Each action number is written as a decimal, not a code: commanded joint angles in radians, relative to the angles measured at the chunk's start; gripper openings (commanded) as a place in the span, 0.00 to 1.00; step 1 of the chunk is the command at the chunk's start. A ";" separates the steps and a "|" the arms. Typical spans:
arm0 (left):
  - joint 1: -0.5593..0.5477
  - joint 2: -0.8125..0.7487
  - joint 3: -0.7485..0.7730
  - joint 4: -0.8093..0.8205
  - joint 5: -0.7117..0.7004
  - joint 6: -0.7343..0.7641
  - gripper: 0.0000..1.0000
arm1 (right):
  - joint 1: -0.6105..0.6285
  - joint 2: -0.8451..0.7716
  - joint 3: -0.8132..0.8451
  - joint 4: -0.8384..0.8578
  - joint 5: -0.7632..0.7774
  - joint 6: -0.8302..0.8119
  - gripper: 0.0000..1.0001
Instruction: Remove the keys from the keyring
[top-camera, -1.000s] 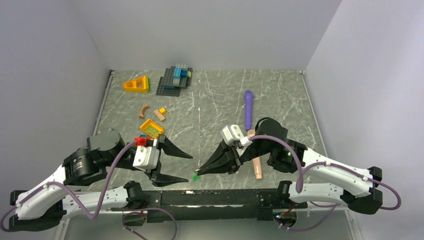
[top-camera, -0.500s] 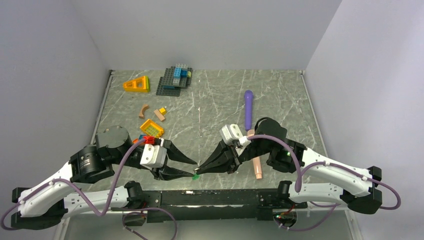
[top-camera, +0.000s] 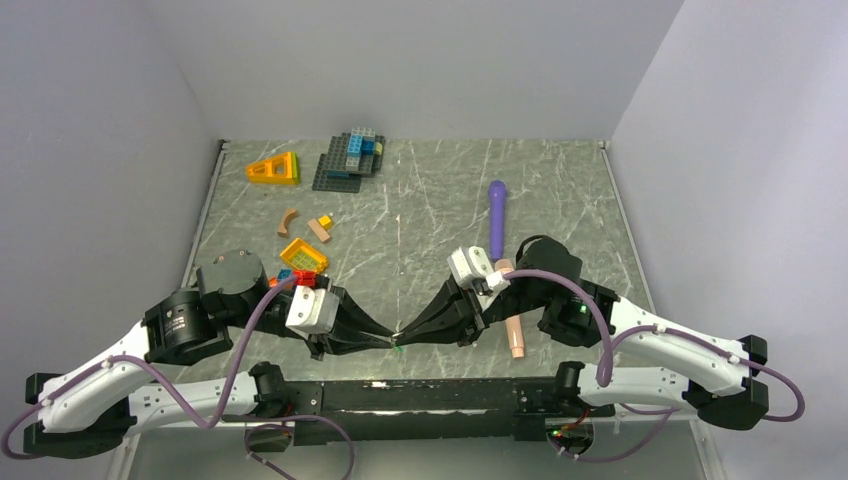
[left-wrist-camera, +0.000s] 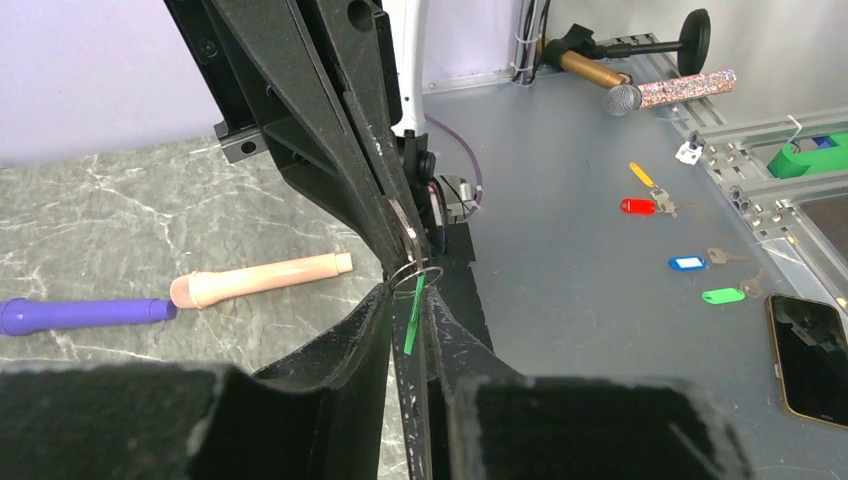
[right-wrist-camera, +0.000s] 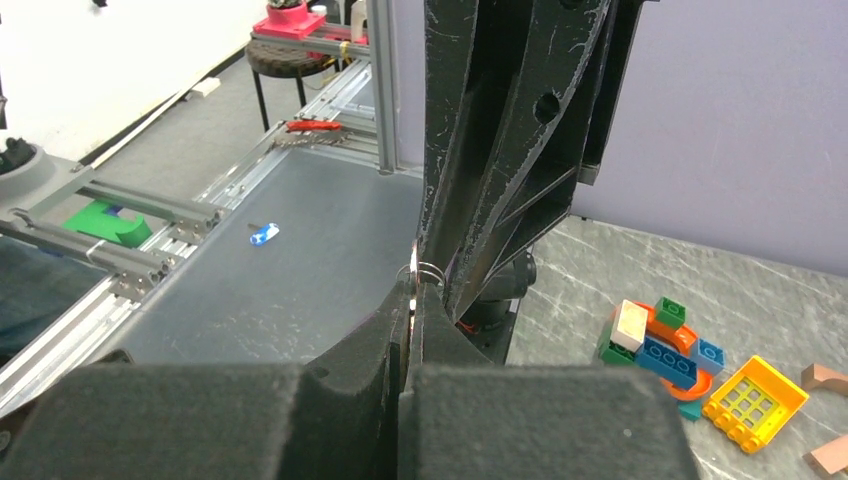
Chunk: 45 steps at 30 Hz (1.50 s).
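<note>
Both grippers meet tip to tip near the table's front edge. My right gripper (top-camera: 402, 339) (right-wrist-camera: 412, 290) is shut on the keyring (right-wrist-camera: 427, 270) (left-wrist-camera: 421, 272), a thin wire loop sticking out past its tips with a sliver of flat metal pinched between them. The green key (left-wrist-camera: 413, 320) (top-camera: 397, 347) hangs edge-on from the ring. My left gripper (top-camera: 390, 342) (left-wrist-camera: 405, 290) straddles the green key with a slim gap still showing on each side of it, so it is narrowly open. I cannot make out a brass-coloured key.
A purple handle (top-camera: 497, 213) and a peach handle (top-camera: 515, 337) lie right of centre under the right arm. Loose bricks (top-camera: 303, 256) sit beside the left arm. A grey baseplate stack (top-camera: 350, 158) and an orange wedge (top-camera: 274, 169) stand at the back left.
My left gripper has moved right up to the right gripper's tips and its jaws have narrowed from wide open to a slim gap around the green key. The right gripper has barely moved.
</note>
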 joint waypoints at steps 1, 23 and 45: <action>0.001 0.003 0.013 0.044 0.022 -0.002 0.21 | 0.005 -0.019 0.008 0.036 0.015 -0.003 0.00; 0.001 -0.051 -0.014 0.077 -0.107 -0.036 0.00 | 0.005 -0.042 -0.013 0.035 0.071 -0.008 0.00; 0.002 -0.110 -0.014 0.076 -0.120 -0.037 0.74 | 0.005 -0.047 -0.007 0.014 0.032 -0.016 0.00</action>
